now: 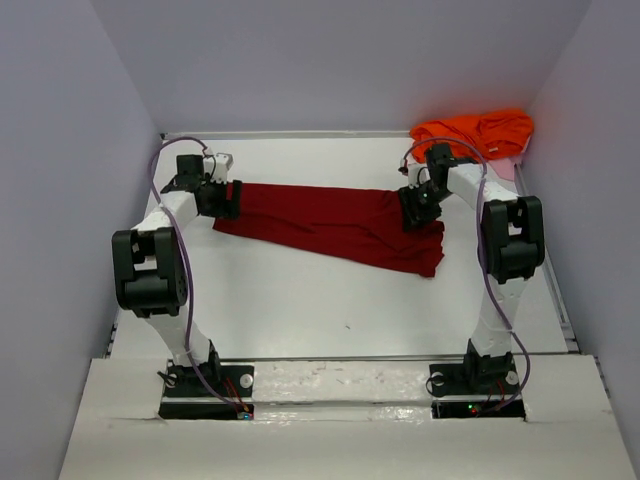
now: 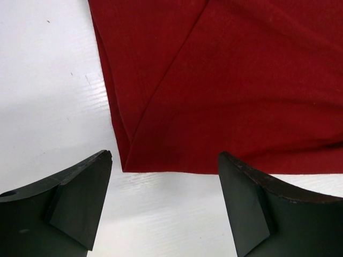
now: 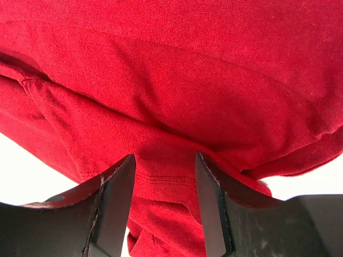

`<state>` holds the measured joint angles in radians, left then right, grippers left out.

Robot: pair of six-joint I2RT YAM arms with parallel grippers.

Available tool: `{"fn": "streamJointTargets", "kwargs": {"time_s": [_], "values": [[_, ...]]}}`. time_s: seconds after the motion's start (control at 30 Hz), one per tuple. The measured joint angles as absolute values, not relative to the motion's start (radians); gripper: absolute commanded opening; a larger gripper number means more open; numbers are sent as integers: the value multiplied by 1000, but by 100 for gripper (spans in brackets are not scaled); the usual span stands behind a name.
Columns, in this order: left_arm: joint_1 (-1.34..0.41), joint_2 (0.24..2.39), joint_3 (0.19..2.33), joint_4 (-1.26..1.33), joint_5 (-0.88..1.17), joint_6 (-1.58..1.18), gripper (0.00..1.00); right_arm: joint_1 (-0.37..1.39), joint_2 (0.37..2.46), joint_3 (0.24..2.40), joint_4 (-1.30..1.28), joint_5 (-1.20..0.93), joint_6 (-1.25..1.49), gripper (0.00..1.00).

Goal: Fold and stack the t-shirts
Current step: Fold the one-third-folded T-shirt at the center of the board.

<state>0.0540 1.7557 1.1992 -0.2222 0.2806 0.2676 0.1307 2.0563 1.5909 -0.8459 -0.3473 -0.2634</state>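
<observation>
From above, the dark red t-shirt [image 1: 320, 225] lies pulled out in a long band across the middle of the tabletop [image 1: 300, 310]. Its right end is rumpled and sags toward the near edge. The orange t-shirt [image 1: 475, 133] sits in a crumpled heap in the far right corner, unfolded. The left claw [image 1: 228, 198] is at the band's left end and the right claw [image 1: 418, 208] is over its right end, close to the orange heap.

The left wrist camera shows that claw released, its jaws spread wide over the cloth's edge. The red hem runs just behind the tips, and a diagonal fold crosses the cloth.

On the right wrist camera the jaws stand parted. Bunched red cloth with a stitched hem lies between them, and it looks loose to me rather than pinched.

What worries me is the mismatch between the two sides. If the left claw closes where it is, it could catch just the edge, since that lies between its tips. The right claw sits in a thick wad, so it could take several layers at once and drag the shirt askew. A wide swing of the right arm might also snag the orange heap.
</observation>
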Motion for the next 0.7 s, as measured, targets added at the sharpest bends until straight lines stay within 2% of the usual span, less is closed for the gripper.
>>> {"fn": "streamJointTargets", "kwargs": {"time_s": [0.7], "values": [[54,1843,1111,-53,204,201,87,131,2048,1554,-841,-367,-294,50]]}}
